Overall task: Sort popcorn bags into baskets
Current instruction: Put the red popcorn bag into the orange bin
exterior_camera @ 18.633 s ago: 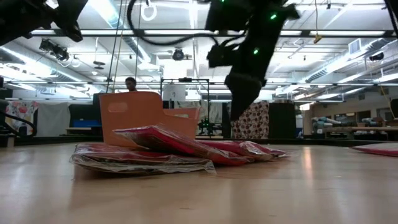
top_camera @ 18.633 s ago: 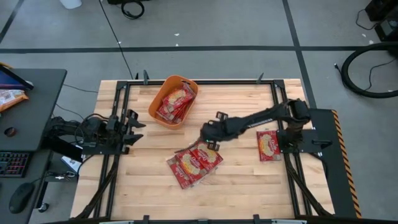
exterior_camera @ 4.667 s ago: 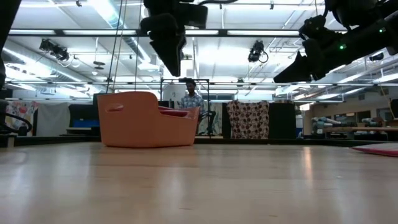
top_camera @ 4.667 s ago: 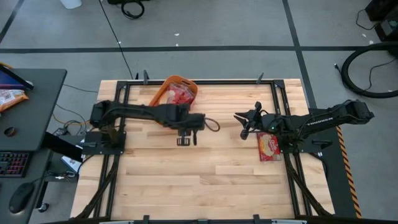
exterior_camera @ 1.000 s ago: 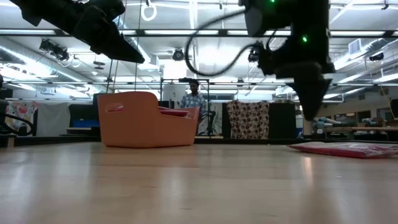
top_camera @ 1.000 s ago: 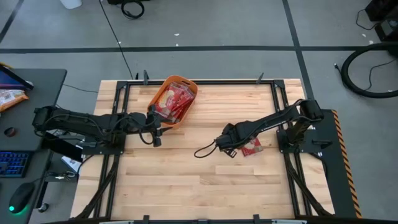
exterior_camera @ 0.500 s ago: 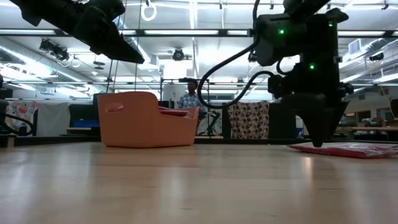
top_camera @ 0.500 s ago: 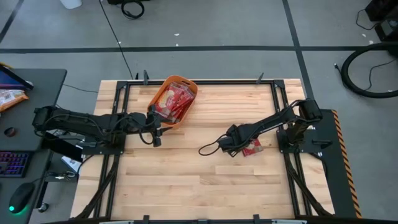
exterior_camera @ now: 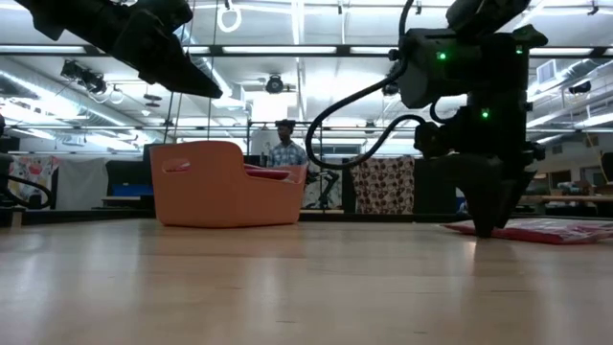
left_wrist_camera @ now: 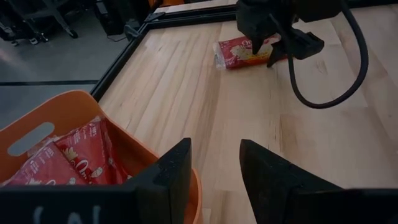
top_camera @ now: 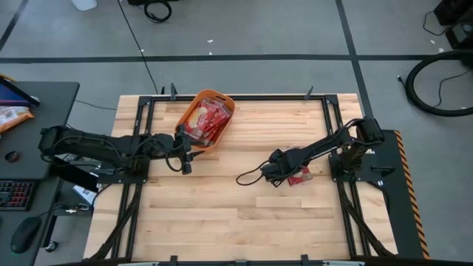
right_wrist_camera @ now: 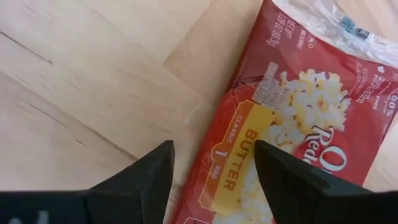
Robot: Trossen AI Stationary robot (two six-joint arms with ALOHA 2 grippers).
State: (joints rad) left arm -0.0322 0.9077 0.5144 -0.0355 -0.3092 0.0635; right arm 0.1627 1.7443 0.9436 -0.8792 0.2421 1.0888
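Observation:
One red popcorn bag [top_camera: 299, 175] lies flat on the wood on the table's right half; it also shows in the right wrist view [right_wrist_camera: 298, 118] and the low view [exterior_camera: 551, 230]. My right gripper [top_camera: 276, 173] is open and low over the bag's left edge. One finger [right_wrist_camera: 146, 180] stands over bare wood, the other [right_wrist_camera: 289, 180] over the bag. The orange basket [top_camera: 194, 114] stands at the far left-centre and holds several red bags [top_camera: 210, 118]. My left gripper [top_camera: 185, 158] is open and hovers beside the basket's near rim [left_wrist_camera: 193, 186]. My right gripper comes at the bag from above, pointing down, its open fingers straddling the bag's long edge [right_wrist_camera: 233, 106]. In the low view its fingertips [exterior_camera: 484, 228] reach down to the bag's level. Whether they touch the bag or the table cannot be told.
A black cable [top_camera: 247, 176] loops from the right arm over the table's middle. Black frame rails [top_camera: 244, 97] run along the table's edges. A person [exterior_camera: 283, 144] stands in the room behind the basket. Bare wood lies between basket and bag.
My right gripper has come down toward the bag and shifted slightly toward the table's right, until its fingertips reach the bag's level. The bag has moved toward the table's left. The left arm has come down beside the basket.

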